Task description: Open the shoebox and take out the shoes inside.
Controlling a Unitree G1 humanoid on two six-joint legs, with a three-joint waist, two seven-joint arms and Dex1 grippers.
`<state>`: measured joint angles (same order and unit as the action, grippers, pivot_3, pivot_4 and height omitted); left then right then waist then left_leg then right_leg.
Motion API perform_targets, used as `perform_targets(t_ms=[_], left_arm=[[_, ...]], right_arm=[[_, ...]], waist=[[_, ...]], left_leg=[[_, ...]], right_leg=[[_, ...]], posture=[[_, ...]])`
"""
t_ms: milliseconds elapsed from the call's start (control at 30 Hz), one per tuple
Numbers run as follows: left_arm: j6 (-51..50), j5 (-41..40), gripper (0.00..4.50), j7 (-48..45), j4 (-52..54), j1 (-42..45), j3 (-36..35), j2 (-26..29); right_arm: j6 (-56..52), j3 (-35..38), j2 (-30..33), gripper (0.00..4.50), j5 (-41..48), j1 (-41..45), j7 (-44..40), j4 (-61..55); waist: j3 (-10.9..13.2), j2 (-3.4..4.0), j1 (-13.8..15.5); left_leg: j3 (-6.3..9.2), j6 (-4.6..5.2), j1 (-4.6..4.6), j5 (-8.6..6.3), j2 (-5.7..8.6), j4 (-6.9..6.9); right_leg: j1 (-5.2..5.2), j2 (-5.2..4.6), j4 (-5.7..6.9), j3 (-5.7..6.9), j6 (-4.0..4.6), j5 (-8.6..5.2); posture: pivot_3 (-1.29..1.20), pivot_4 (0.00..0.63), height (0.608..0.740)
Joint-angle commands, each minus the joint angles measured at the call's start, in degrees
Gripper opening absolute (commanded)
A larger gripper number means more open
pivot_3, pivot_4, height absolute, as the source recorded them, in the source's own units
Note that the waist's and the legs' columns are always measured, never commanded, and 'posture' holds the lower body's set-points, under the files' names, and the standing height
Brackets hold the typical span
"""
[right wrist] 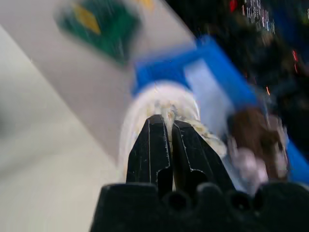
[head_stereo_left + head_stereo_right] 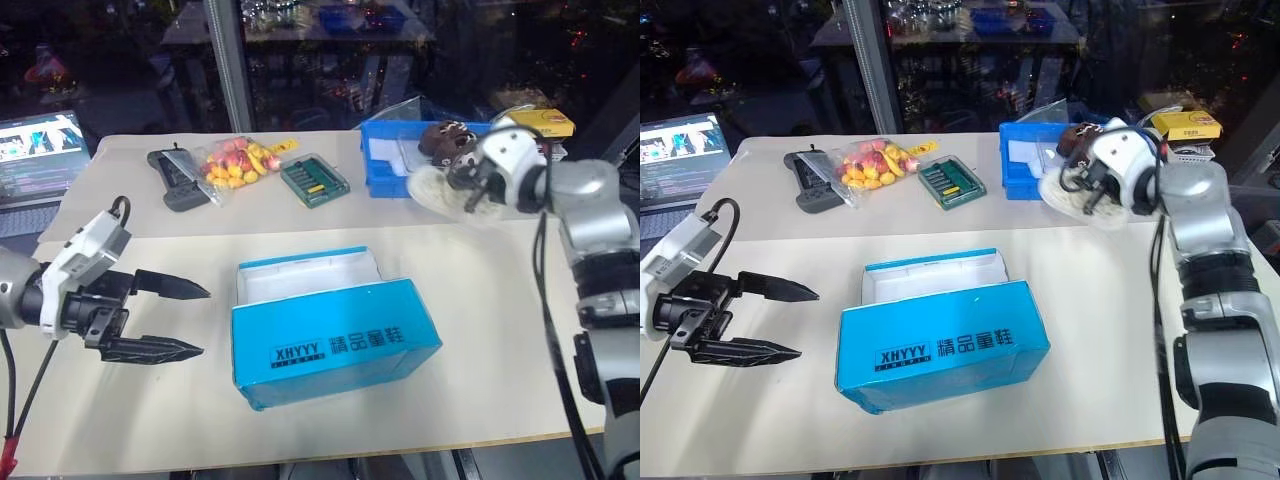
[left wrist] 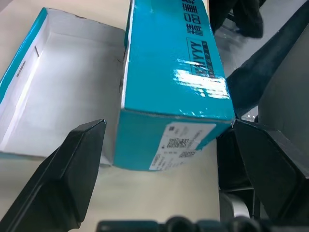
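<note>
The bright blue shoebox (image 2: 335, 340) stands open in the middle of the table, black "XHYYY" band facing me. Its white inside (image 3: 63, 92) is bare where it shows. My left gripper (image 2: 195, 320) hangs open to the left of the box, level with it and apart from it; in the left wrist view its fingers (image 3: 72, 164) frame the box's end wall. My right gripper (image 1: 169, 130) is shut on the rim of a cream-white shoe (image 2: 432, 188). It holds the shoe in the air at the back right, just in front of the blue tray.
The blue plastic tray (image 2: 385, 160) at the back right holds brown lumps (image 2: 445, 140). A green tool case (image 2: 315, 180), a bag of colourful sweets (image 2: 235, 162) and a black device (image 2: 175, 178) lie along the back. A laptop (image 2: 35, 150) stands far left, a yellow box (image 2: 545, 122) far right.
</note>
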<state>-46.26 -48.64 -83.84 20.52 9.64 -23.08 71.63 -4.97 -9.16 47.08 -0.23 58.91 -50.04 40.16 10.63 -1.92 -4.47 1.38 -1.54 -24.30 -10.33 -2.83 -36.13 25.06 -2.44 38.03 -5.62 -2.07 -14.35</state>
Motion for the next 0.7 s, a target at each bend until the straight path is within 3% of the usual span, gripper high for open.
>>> perform_targets(t_ms=[33,67,233,433,567,633,700], left_arm=[[0.8,-0.4,4.50,-0.3,0.2,0.8,-0.5,0.6],[0.9,-0.3,4.50,-0.3,0.1,0.9,-0.3,0.5],[1.6,0.0,4.50,-0.7,-0.5,1.9,0.9,0.4],[2.6,0.5,4.50,-1.5,-1.6,2.7,2.5,0.4],[3.4,0.8,4.50,-1.6,-2.3,3.7,4.1,0.1],[3.5,0.8,4.50,-1.6,-2.4,4.1,4.6,0.0],[3.8,0.9,4.50,-1.8,-2.7,4.5,5.3,-0.2]], right_arm=[[4.5,1.9,1.8,0.05,-1.9,-1.6,1.0,1.8],[5.1,2.1,2.2,0.05,-2.6,-2.3,1.8,2.2],[3.4,4.2,4.7,1.62,-2.5,-5.2,0.9,-0.7],[-15.2,10.8,8.0,3.66,10.2,-5.8,-9.9,-22.2],[-34.4,13.2,8.4,3.66,28.5,-11.7,-18.4,-44.6],[-39.1,13.7,8.8,3.66,33.4,-14.6,-19.8,-51.1],[-40.6,12.8,8.6,3.15,34.4,-17.3,-19.6,-53.5]], waist=[[0.0,0.00,-0.5],[0.0,0.02,-0.9],[0.0,0.06,-1.3],[0.2,0.31,-1.2],[0.2,0.34,-1.0],[0.2,0.33,-0.8],[0.2,0.33,-0.3]], left_leg=[[0.01,0.00,0.00,0.00,0.00,0.03],[0.00,0.00,0.01,0.00,0.00,0.02],[0.01,0.00,0.04,0.01,0.02,-0.08],[0.01,-0.01,0.07,0.02,0.03,-0.19],[0.07,-0.01,0.10,0.01,-0.01,-0.16],[0.14,-0.01,0.12,0.01,-0.02,-0.17],[0.12,-0.01,0.10,0.01,0.00,-0.29]], right_leg=[[0.00,0.00,0.00,0.00,0.00,0.00],[0.00,0.00,0.01,-0.01,0.00,0.00],[-0.03,0.00,0.06,-0.05,-0.01,0.00],[-0.09,0.00,0.10,-0.07,-0.14,-0.03],[-0.13,0.06,0.14,-0.03,-0.18,-0.05],[-0.22,0.07,0.11,0.04,-0.28,-0.12],[-0.27,0.05,0.06,0.03,-0.42,-0.19]], posture=[[0.00,0.150,0.740],[0.00,0.150,0.740],[0.00,0.150,0.740],[0.00,0.150,0.740],[0.00,0.150,0.740],[0.00,0.150,0.740],[0.00,0.150,0.740]])
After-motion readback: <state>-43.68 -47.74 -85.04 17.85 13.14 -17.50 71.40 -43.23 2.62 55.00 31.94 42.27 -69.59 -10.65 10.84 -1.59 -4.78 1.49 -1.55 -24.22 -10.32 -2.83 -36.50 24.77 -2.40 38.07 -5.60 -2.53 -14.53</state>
